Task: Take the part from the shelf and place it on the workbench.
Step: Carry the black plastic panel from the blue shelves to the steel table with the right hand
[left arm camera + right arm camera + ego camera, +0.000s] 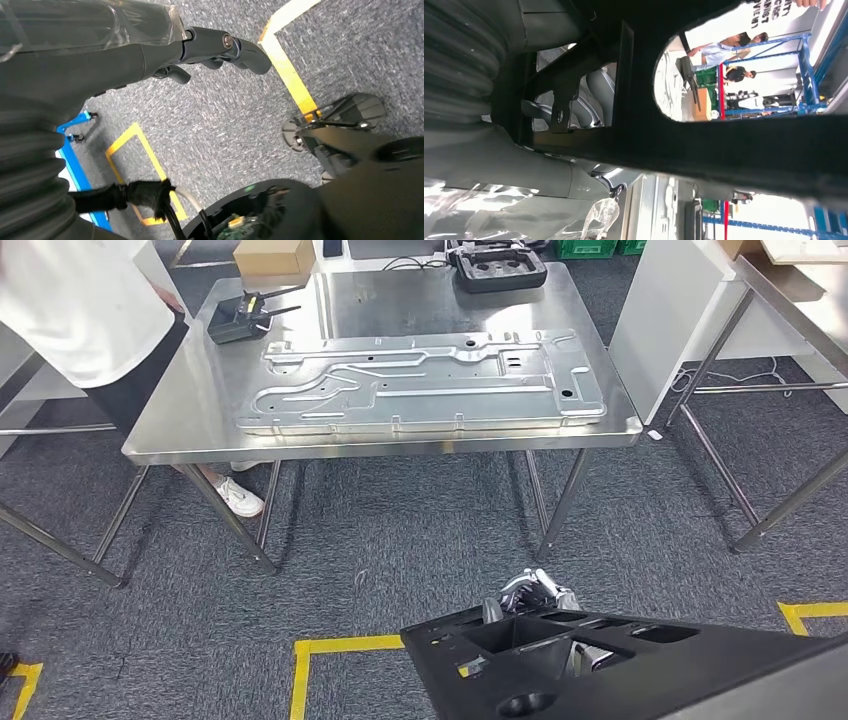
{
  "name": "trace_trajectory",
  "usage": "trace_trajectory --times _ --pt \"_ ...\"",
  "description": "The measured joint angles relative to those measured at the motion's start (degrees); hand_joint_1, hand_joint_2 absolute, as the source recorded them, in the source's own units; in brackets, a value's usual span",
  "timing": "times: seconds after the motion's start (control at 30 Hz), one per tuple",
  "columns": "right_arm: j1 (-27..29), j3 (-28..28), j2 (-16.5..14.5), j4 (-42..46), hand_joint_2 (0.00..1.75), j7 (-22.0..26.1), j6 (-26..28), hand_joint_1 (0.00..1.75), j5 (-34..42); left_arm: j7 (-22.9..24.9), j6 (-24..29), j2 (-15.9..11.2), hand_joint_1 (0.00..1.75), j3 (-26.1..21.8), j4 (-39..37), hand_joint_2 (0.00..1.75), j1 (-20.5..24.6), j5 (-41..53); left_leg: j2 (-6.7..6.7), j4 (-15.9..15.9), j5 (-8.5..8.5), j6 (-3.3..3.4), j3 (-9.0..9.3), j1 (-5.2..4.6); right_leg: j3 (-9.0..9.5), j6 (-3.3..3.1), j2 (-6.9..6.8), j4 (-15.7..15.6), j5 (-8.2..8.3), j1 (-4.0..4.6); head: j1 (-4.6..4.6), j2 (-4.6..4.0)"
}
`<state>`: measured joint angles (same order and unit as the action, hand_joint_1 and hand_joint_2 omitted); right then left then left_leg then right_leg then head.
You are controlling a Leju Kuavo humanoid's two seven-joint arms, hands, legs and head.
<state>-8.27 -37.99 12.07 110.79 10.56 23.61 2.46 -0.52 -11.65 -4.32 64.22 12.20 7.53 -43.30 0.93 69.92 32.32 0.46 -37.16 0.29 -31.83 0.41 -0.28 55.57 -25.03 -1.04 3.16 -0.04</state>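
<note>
- At the upper left of the head view a person (80,300) in a white top stands against the left end of the workbench (200,405), beside a small black device (240,318); I judge I must keep the load away from that end as I close in.
- My left hand (220,47) hangs over grey carpet in its wrist view, dark fingers loosely curled, nothing in them; I keep it clear of the load.
- Across the middle of the workbench lies a large stamped metal panel (420,380), taking most of the near half. Free steel shows along the far strip and at the left end, so I pick my landing spot there, not on the panel.
- At the top centre a black moulded tray (497,268) sits at the far edge; I would stay short of it.
- The black part (560,655) is at the lower right of the head view, carried low in front of me, well apart from the workbench.
- My right hand (530,592) shows as silver fingers at the part's upper edge; it seems to grip the part, though how fully the fingers wrap I cannot tell.
- To do this step well, I judge: approach square, keep the part level, raise it above the table edge before reaching over.
</note>
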Motion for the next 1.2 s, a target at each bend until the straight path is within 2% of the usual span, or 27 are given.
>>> trace_trajectory --times 0.03,0.07,0.1,0.17,0.2,0.23,0.27,0.37,0.4,0.43,0.5,0.53,0.57,0.6,0.67,0.7,0.73,0.77,0.83,0.9,0.93,1.0,1.03,1.07,1.1,1.13,1.2 --pt "0.2 0.0 0.0 0.0 1.75 0.0 0.0 1.75 0.0 0.1 0.0 0.0 0.00 0.0 0.0 1.75 0.0 0.0 -0.01 2.4 0.41 -0.10 -1.52 0.04 0.08 -0.03 -0.01 0.0 -0.10 0.01 0.01 0.00" --pt "0.4 0.0 0.0 0.0 1.75 0.0 0.0 1.75 0.0 0.1 0.1 0.0 0.00 0.0 0.0 1.75 0.0 -0.1 -0.02 2.4 -0.42 -0.10 -1.86 0.05 0.24 -0.01 -0.01 0.0 -0.22 0.01 0.01 0.00" --pt "0.5 0.0 0.0 0.0 1.75 0.1 0.0 1.75 -0.1 0.1 0.1 0.0 0.00 0.0 0.0 1.75 -0.1 -0.2 -0.08 -0.1 -2.25 -0.01 -1.00 0.06 0.47 0.07 -0.01 0.0 -0.35 0.01 0.01 0.00" --pt "0.5 0.0 0.0 0.0 1.75 0.2 -0.1 1.75 -0.1 0.0 0.1 0.0 0.00 0.0 0.0 1.75 0.0 -0.3 -0.51 -8.8 -6.71 0.45 2.69 -0.02 0.99 0.41 -0.02 0.0 -0.71 0.11 0.02 0.00" --pt "0.5 0.0 0.0 0.0 1.75 0.3 -0.1 1.75 -0.1 -0.1 0.1 0.0 0.00 0.0 0.0 1.75 0.0 -0.3 -0.73 -12.2 -8.07 0.75 4.13 -0.17 1.14 0.66 -0.01 0.1 -0.89 0.23 0.00 0.00" --pt "0.5 0.0 -0.1 0.0 1.75 0.4 -0.1 1.75 -0.1 -0.2 0.2 0.0 0.00 0.0 0.0 1.75 0.0 -0.3 -0.90 -14.2 -8.68 1.04 4.93 -0.32 1.22 0.91 0.00 0.1 -1.06 0.33 -0.01 0.00" --pt "0.5 0.0 -0.1 0.0 1.75 0.4 -0.2 1.75 -0.1 -0.3 0.2 0.0 0.00 0.0 0.0 1.75 0.0 -0.3 -0.95 -14.8 -8.63 1.29 5.11 -0.49 1.27 1.19 -0.01 0.0 -1.20 0.41 -0.02 0.00" --pt "0.5 0.0 -0.1 0.1 1.75 0.4 -0.2 1.75 -0.1 -0.5 0.2 0.1 0.00 0.0 0.0 1.75 0.0 -0.4 -0.75 -15.2 -8.70 2.21 5.48 -0.42 1.29 2.09 -0.07 0.7 -2.00 0.25 -0.06 0.00" --pt "0.5 0.0 -0.1 0.1 1.75 0.5 -0.2 1.75 -0.1 -0.6 0.2 0.1 0.00 0.0 0.0 1.75 0.0 -0.4 -0.71 -15.3 -8.76 2.58 5.70 -0.30 0.63 2.35 -0.04 2.4 -3.04 0.21 -0.07 0.00" --pt "0.5 0.0 -0.1 0.2 1.75 0.5 -0.2 1.75 -0.1 -0.7 0.2 0.1 0.00 0.0 0.0 1.75 0.0 -0.5 -0.70 -15.4 -8.76 2.87 5.90 -0.21 -0.77 2.54 0.02 5.4 -4.67 0.16 -0.09 0.00" --pt "0.5 0.0 -0.1 0.2 1.75 0.5 -0.2 1.75 -0.1 -0.8 0.2 0.2 0.00 0.0 0.0 1.75 0.0 -0.5 -0.66 -15.4 -8.58 3.29 6.06 -0.28 -5.03 2.78 0.08 13.7 -8.17 0.18 -0.12 0.00" --pt "0.5 0.0 -0.1 0.2 1.75 0.4 -0.2 1.75 -0.1 -0.8 0.2 0.2 0.00 0.0 0.0 1.75 0.0 -0.6 -0.59 -15.4 -8.48 3.37 6.15 -0.32 -6.81 2.85 0.09 16.7 -8.88 0.18 -0.12 0.00" --pt "0.6 0.0 -0.1 0.2 1.75 0.4 -0.2 1.75 -0.1 -0.8 0.2 0.2 0.00 0.0 0.0 1.75 -0.1 -0.6 -0.48 -15.4 -8.37 3.39 6.28 -0.34 -7.60 2.88 0.09 17.5 -8.39 0.18 -0.12 0.00" --pt "0.6 0.0 -0.1 0.2 1.75 0.4 -0.2 1.75 -0.1 -0.8 0.2 0.2 0.00 0.0 0.0 1.75 -0.1 -0.6 -0.35 -15.4 -8.23 3.33 6.48 -0.33 -7.21 2.85 0.09 15.9 -6.79 0.17 -0.12 0.00" --pt "0.5 0.0 -0.1 0.2 1.75 0.4 -0.2 1.75 -0.1 -0.8 0.2 0.3 0.00 0.0 0.0 1.75 -0.1 -0.6 -0.08 -15.3 -7.83 3.03 7.10 -0.28 -3.76 2.63 0.12 7.8 -2.19 0.16 -0.12 0.00" --pt "0.4 0.1 -0.1 0.2 1.75 0.4 -0.2 1.75 -0.1 -0.8 0.2 0.4 0.00 0.0 0.0 1.75 -0.1 -0.7 0.01 -15.3 -7.57 2.77 7.33 -0.39 -2.02 2.44 0.15 4.0 -0.62 0.22 -0.12 0.00" --pt "0.3 0.1 -0.1 0.3 1.75 0.4 -0.2 1.75 -0.1 -0.8 0.2 0.4 0.00 0.0 0.0 1.75 0.0 -0.7 0.06 -15.3 -7.36 2.50 7.46 -0.48 -0.87 2.20 0.20 1.5 0.25 0.27 -0.11 0.00" --pt "0.3 0.2 -0.1 0.3 1.75 0.4 -0.2 1.75 -0.1 -0.8 0.2 0.4 0.00 0.0 0.0 1.75 0.0 -0.8 0.07 -15.3 -7.22 2.24 7.51 -0.55 -0.40 1.96 0.24 0.4 0.37 0.36 -0.11 0.00" --pt "0.1 0.3 -0.1 0.4 1.75 0.4 -0.3 1.75 -0.1 -0.6 0.5 0.4 0.00 0.0 0.0 1.75 0.0 -0.8 0.08 -15.3 -7.05 1.76 7.46 -0.55 -0.40 1.38 0.23 0.2 0.31 0.43 -0.12 0.00" --pt "0.1 0.3 -0.1 0.5 1.75 0.4 -0.4 1.75 -0.1 -0.4 0.9 0.4 0.00 0.0 0.0 1.75 0.0 -0.8 -0.03 -13.8 -5.95 1.16 6.82 -0.44 -0.24 0.77 0.09 0.1 0.33 0.28 -0.06 0.00" --pt "0.1 0.3 -0.1 0.5 1.75 0.4 -0.4 1.75 -0.1 -0.4 1.1 0.4 0.00 0.0 0.0 1.75 -0.1 -0.9 -0.11 -11.4 -4.65 0.82 5.69 -0.34 -0.17 0.51 0.02 0.0 0.34 0.14 -0.02 0.00" --pt "0.1 0.4 -0.1 0.5 1.75 0.4 -0.5 1.75 0.0 -0.3 1.5 0.4 0.00 0.0 0.0 1.75 -0.1 -0.9 -0.22 -3.4 -1.27 0.26 1.68 -0.18 -0.14 0.23 -0.04 0.0 0.22 0.13 0.07 0.00" --pt "0.1 0.4 -0.1 0.5 1.75 0.4 -0.5 1.75 0.0 -0.2 1.7 0.4 0.00 0.0 0.0 1.75 -0.1 -0.9 -0.24 0.3 -0.14 0.11 -0.37 -0.11 -0.12 0.17 -0.03 0.0 0.17 0.14 0.07 0.00" --pt "0.1 0.4 -0.1 0.5 1.75 0.4 -0.6 1.75 0.2 -0.1 1.8 0.4 0.00 0.0 0.0 1.75 -0.2 -0.9 -0.26 2.4 0.07 0.06 -1.69 -0.09 -0.06 0.14 0.00 0.0 0.11 0.15 0.07 0.00" --pt "0.1 0.4 -0.1 0.5 1.75 0.3 -0.7 1.75 0.4 0.0 1.9 0.4 0.00 0.0 0.0 1.75 -0.2 -0.9 -0.27 2.1 -0.83 0.10 -1.86 -0.09 0.03 0.15 0.08 0.0 0.06 0.15 0.07 0.00" --pt "0.1 0.4 -0.1 0.5 1.75 0.2 -0.7 1.75 0.7 0.1 1.9 0.4 0.00 0.0 0.0 1.75 -0.2 -0.9 -0.26 -0.6 -2.66 0.22 -0.84 -0.09 0.16 0.19 0.19 0.0 0.00 0.15 0.07 0.00" --pt "0.1 0.4 -0.1 0.5 1.75 0.1 -0.9 1.75 1.3 0.1 1.9 0.4 0.00 0.0 0.0 1.75 -0.2 -0.9 0.19 -9.2 -6.71 0.69 2.93 -0.17 0.39 0.45 0.52 0.0 -0.19 0.25 0.07 0.00"
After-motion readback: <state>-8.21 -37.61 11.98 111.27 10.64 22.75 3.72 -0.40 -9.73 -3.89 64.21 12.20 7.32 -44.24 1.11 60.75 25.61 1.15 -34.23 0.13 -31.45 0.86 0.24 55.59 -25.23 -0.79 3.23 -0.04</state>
